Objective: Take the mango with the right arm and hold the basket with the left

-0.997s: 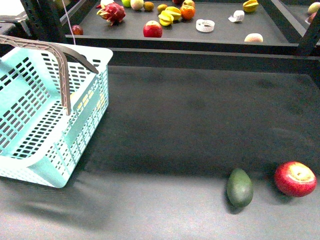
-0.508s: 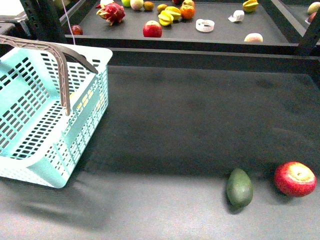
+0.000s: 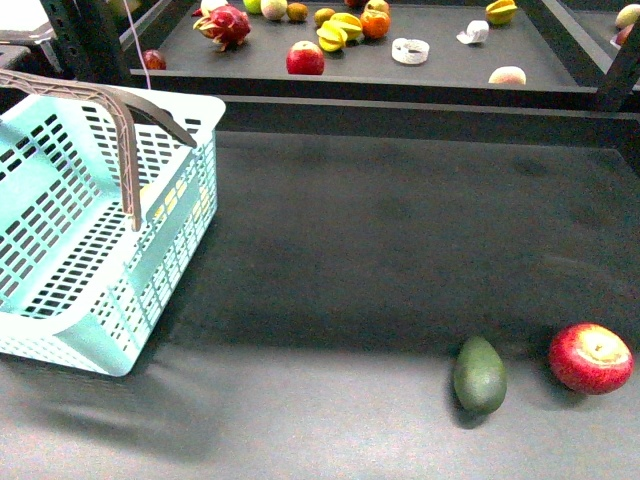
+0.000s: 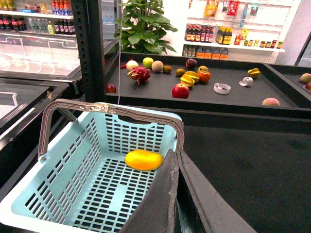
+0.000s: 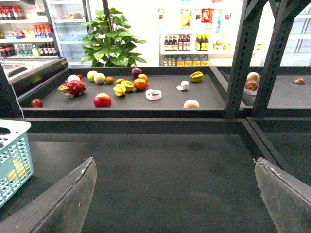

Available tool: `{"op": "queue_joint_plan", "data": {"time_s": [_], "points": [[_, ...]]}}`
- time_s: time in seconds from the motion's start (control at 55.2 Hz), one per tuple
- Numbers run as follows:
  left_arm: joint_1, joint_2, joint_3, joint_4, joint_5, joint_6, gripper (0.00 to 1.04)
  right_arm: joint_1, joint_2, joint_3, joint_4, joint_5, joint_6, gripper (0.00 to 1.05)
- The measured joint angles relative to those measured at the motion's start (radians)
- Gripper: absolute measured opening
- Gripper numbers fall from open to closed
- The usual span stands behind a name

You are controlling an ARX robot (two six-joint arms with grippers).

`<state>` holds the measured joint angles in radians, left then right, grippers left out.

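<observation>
Dark matte counter [image 3: 380,260], kind of rubbery looking, with a raised black shelf [image 3: 440,62] behind it carrying loose fruit: a spiky pink dragon fruit [image 3: 225,24], a red apple [image 3: 305,58], yellow starfruit [image 3: 338,32] and a roll of white tape [image 3: 410,50]. Further back in the wrist views sit a leafy potted plant [image 4: 143,26] and store shelves of bottles; the labels are too small to read.

On the left side of the counter is the basket [image 3: 60,300], light blue plastic with slotted lattice walls and grey-brown handles standing up. The mango [image 4: 144,159], smooth, oblong and yellow-orange, lies on the basket's slotted floor near the far wall.

Left claw [image 4: 176,194] has its dark, scuffed fingers pressed together with barely a slit between them, still short of the basket, in front of its right side; can't tell if it's actually pinching anything. Right claw [image 5: 177,194] is spread wide over bare counter, holding nothing.

Front-right on the counter, a dark green avocado [image 3: 480,375] sits near a red apple [image 3: 590,357], not touching.
</observation>
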<state>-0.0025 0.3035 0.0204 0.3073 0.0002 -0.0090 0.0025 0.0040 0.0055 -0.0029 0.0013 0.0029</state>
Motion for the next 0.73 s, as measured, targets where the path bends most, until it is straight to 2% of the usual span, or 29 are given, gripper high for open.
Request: {"op": "queue_joint_plan", "data": {"time_s": [0.399,0.49,0.725], "points": [[0.0,-0.129,0.0,-0.128,0.0,0.001,0.04,0.0,0.0,0.0,0.0,0.0,0.0,0.97],[0.0,-0.283,0.0,-0.298,0.0,0.002,0.04,0.0,0.0,0.0,0.0,0.0,0.0,0.97],[0.0,-0.299,0.0,-0.305,0.0,0.001,0.04,0.0,0.0,0.0,0.0,0.0,0.0,0.97]]}}
